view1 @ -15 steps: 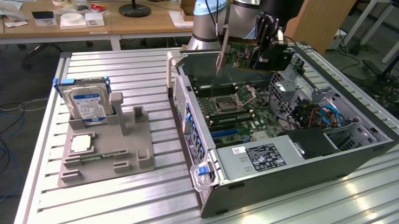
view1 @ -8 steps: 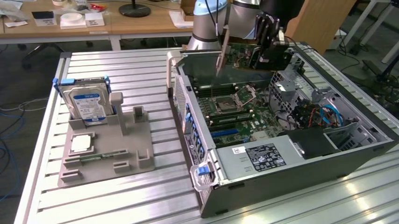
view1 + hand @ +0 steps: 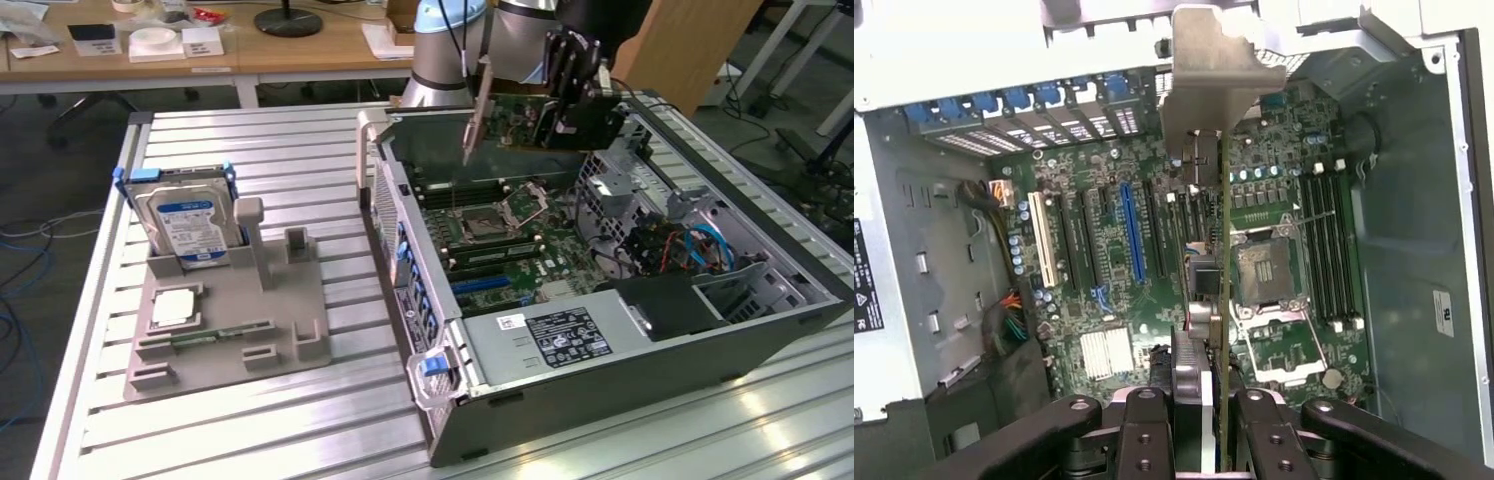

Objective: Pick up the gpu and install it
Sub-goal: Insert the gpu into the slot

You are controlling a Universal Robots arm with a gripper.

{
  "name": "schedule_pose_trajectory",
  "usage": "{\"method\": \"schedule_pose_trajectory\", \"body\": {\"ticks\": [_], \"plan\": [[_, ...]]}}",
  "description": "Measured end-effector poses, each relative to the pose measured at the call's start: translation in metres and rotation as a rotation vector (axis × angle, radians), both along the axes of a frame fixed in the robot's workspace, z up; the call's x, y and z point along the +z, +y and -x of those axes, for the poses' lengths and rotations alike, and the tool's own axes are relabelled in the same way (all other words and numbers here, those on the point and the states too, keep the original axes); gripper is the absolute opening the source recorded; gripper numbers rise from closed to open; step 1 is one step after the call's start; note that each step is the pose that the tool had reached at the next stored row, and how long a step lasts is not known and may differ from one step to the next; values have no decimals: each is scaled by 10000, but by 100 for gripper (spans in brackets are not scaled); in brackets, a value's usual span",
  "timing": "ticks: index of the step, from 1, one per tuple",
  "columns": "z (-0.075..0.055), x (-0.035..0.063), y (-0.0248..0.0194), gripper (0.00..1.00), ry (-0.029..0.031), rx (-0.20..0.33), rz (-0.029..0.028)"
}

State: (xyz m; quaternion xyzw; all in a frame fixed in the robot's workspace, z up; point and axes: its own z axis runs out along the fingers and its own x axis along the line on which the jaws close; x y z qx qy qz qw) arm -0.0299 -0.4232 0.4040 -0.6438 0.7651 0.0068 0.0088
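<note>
My gripper point(image 3: 567, 112) hangs above the open computer case point(image 3: 641, 340), shut on the gpu point(image 3: 514, 122), a thin dark-green card held on edge with its silvery bracket point(image 3: 473, 120) pointing down at the exterior view's left. In the wrist view the gpu point(image 3: 1225, 260) runs edge-on away from my gripper point(image 3: 1206, 405), its bracket point(image 3: 1214, 85) at the far end. The card floats over the motherboard point(image 3: 1154, 300), between the expansion slots and the CPU socket point(image 3: 1266, 272), apart from the board.
A blue expansion slot point(image 3: 1132, 232) and a white one point(image 3: 1040, 238) lie beside the card. Memory slots point(image 3: 1332, 250) sit past the socket. On the grey fixture point(image 3: 227, 320) outside the case stand a hard drive point(image 3: 184, 225) and small parts. Cables and a power supply point(image 3: 561, 335) crowd the case.
</note>
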Motion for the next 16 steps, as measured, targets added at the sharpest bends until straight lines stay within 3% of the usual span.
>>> {"method": "schedule_pose_trajectory", "body": {"ticks": [5, 13, 16], "plan": [[-1, -1, -1, 28, -33, 290, 5], [0, -38, -1, 28, -43, 1632, 1], [0, -92, 0, 28, -44, 1652, 2]]}}
